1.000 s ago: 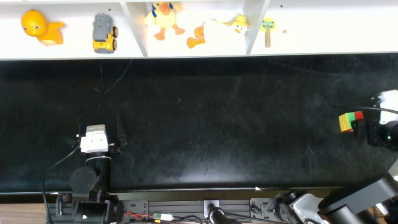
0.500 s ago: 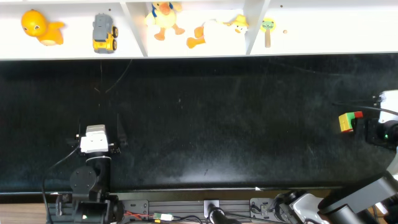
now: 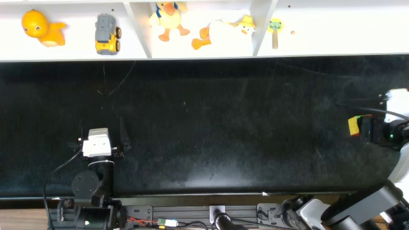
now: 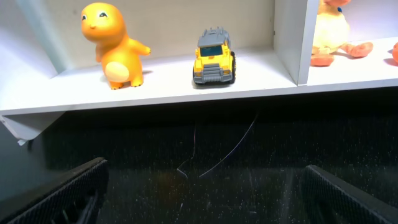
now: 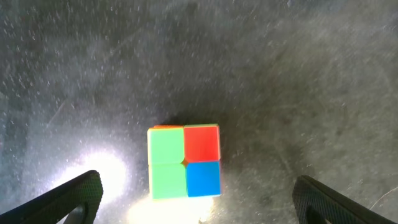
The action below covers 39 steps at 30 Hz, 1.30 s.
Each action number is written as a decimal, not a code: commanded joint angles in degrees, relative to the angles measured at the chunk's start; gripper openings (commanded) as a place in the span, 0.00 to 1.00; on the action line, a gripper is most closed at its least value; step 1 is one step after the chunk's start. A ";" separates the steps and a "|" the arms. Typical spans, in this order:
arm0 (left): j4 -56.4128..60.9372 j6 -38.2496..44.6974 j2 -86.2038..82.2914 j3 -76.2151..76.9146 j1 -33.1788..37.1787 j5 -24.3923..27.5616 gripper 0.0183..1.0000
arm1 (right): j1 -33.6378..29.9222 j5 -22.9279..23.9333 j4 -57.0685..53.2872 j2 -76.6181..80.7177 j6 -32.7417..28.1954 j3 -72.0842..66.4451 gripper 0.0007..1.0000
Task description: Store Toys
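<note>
Top view | black mat [image 3: 223,128] | white shelf [image 3: 192,52] behind | left gripper [image 4: 205,167], right gripper [image 5: 198,180] spread wide, empty

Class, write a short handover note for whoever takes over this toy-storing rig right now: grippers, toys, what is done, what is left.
Left gripper: open, empty, well above the table, facing the shelf.
Right gripper: open, above the colour cube, not gripping it.
Done: orange figure, yellow truck, yellow plush duck and white plush toy sit in shelf compartments.
Left: grasp the cube, at the table's right side, and shelve it.
</note>
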 commanded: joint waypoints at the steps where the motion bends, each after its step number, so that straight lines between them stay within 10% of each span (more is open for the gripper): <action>1: -0.17 0.85 -0.68 -0.04 -0.31 0.37 1.00 | 0.24 1.77 2.19 -0.98 0.57 -4.50 0.99; 39: -0.17 0.85 -0.68 -0.04 -0.31 0.37 1.00 | 0.20 0.37 11.08 2.64 3.08 -9.57 0.92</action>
